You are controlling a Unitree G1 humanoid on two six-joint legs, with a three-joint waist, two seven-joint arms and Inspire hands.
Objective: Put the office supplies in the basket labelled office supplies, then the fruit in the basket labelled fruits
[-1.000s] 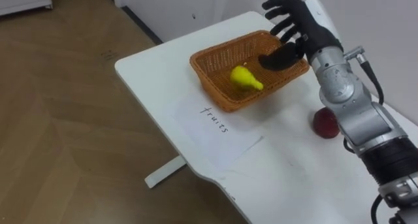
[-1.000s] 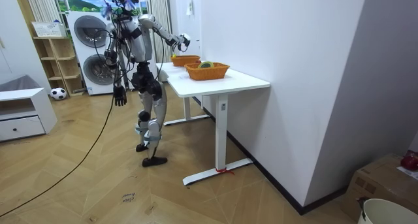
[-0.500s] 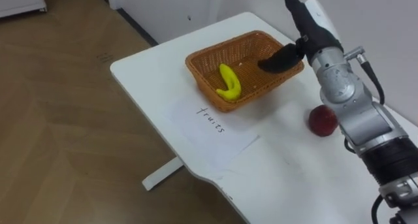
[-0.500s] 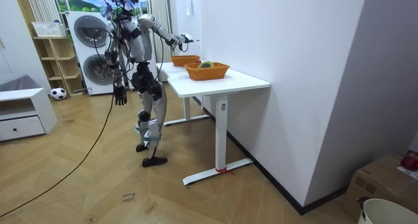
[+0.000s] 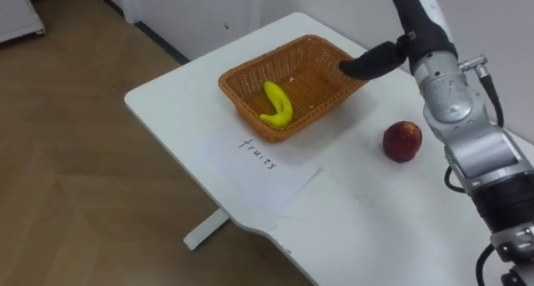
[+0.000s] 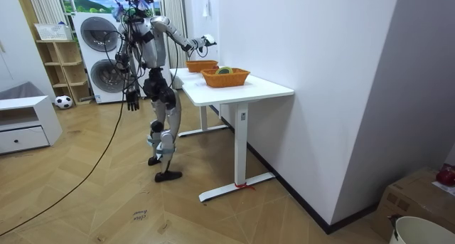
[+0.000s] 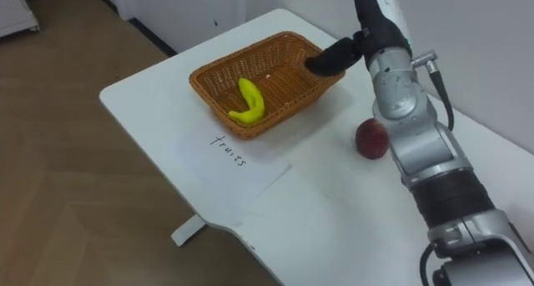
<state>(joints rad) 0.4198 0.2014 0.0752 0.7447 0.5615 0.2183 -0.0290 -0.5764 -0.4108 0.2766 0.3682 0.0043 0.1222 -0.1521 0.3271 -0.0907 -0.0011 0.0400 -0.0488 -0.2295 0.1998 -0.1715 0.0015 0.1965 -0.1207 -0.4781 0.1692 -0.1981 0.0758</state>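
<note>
A yellow banana (image 5: pixel 275 104) lies flat in the wicker fruit basket (image 5: pixel 247 115) at the far end of the white table (image 5: pixel 167 94). A red apple (image 5: pixel 402 142) rests on the table to the right of the basket, below my right forearm. My right hand (image 5: pixel 413 23) hovers above the basket's right rim, thumb stretched out towards the basket, holding nothing; its fingers run off the top edge. In the room view I stand at the table with that arm held out, and my left hand (image 6: pixel 131 100) hangs relaxed at my side.
A paper sheet (image 5: pixel 263 159) with handwriting lies in front of the basket, near the table's edge. In the room view a second wicker basket (image 6: pixel 225 77) with something green in it stands nearer the table's end. Wooden floor lies to the left.
The banana, tumbling in the basket a second ago, now lies still. My right hand has risen up and away from the basket. The head camera has shifted a little.
</note>
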